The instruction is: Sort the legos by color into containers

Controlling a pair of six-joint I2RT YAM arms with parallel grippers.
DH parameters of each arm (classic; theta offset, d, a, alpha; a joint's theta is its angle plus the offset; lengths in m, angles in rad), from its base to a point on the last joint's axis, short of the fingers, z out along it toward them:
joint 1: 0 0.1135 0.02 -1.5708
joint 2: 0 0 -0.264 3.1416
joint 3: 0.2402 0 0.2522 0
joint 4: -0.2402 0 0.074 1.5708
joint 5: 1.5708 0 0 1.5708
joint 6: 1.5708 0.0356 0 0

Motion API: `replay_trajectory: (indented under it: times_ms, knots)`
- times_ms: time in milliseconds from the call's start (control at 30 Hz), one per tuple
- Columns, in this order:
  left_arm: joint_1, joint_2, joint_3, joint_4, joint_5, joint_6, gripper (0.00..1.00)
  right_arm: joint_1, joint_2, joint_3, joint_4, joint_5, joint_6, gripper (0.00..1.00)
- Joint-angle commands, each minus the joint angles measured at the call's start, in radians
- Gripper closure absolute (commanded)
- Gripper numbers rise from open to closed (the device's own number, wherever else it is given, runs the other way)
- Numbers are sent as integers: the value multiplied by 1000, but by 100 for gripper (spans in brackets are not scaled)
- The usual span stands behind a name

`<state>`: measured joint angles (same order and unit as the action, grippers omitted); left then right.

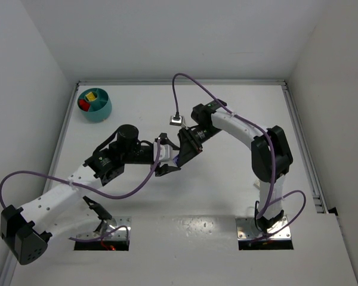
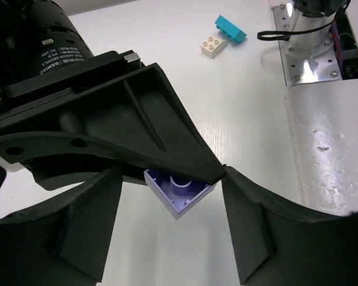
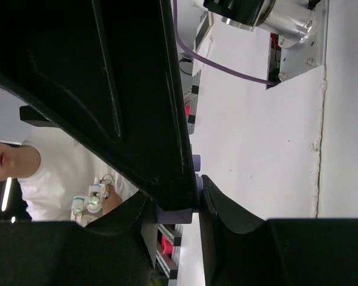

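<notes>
- White print on the black motor housing (image 2: pixel 48 50) of the right arm reads "DAMIAO"; the finer lines under it are too small to make out. No writing can be read on the bricks or the bowl.
- The purple brick (image 2: pixel 180 192) hangs between the 2 arms over the middle of the table (image 1: pixel 197 199), well apart from the teal bowl (image 1: pixel 96 106) at the far left corner.
- The brick's hollow underside, with its round inner tube, faces the left wrist camera, and 1 corner points to the bottom of that view. In the right wrist view its studs face the table side of the picture. Its outline looks square, so no long axis can be told.
- The right gripper (image 3: pixel 174 199) is pinched narrow on the purple brick, with 1 finger on each of 2 opposite sides.
- The left gripper (image 2: pixel 173 179) stands wide, its 2 fingers flanking the brick. A gap shows at its left finger; whether its right finger touches the brick cannot be told.
- Seen from above, the 2 grippers meet tip to tip, the left arm reaching in from the near left and the right arm bending in from the right.
- A cream brick (image 2: pixel 215 46), studs up, and a cyan brick (image 2: pixel 230 28), tipped on its side, lie just beside each other on the table, near a bolted metal plate (image 2: pixel 289 56).
- Red and yellow pieces (image 1: pixel 86 100) show inside the bowl.
- A person in a white shirt (image 3: pixel 42 173) appears at the edge of the right wrist view.
</notes>
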<state>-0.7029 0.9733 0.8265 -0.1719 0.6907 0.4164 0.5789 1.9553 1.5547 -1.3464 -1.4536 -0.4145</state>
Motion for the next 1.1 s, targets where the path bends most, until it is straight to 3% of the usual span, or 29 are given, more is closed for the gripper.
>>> replay_trajectory:
  times_ms: [0,167,333,400,467,533,667,800,933,1067]
  knots:
    - [-14,-2,11,40,26,10,30,9,-42,33,18,-99,8,100]
    - [-23,-2,2,31,35,28,47,9,-42,33,18,-108,17,100]
    - [-23,-2,2,22,24,38,57,9,-53,22,47,-108,51,100]
    - [-23,-2,2,22,15,38,63,9,-53,2,87,-108,94,94]
    - [-23,-13,2,22,-17,29,66,-5,-62,-7,117,-120,115,79]
    - [-23,-13,2,9,-37,13,66,-17,-73,-7,118,-120,125,67]
    - [-11,-42,-20,-14,-57,-63,67,-37,-85,22,106,-70,125,60]
    - [55,-67,-41,-47,-45,-113,70,-95,-95,80,21,10,18,59]
    - [112,-108,-59,-78,-82,-191,72,-157,-105,102,32,113,17,59]
    - [230,-108,8,-153,-224,-319,76,-227,-145,102,153,322,152,59]
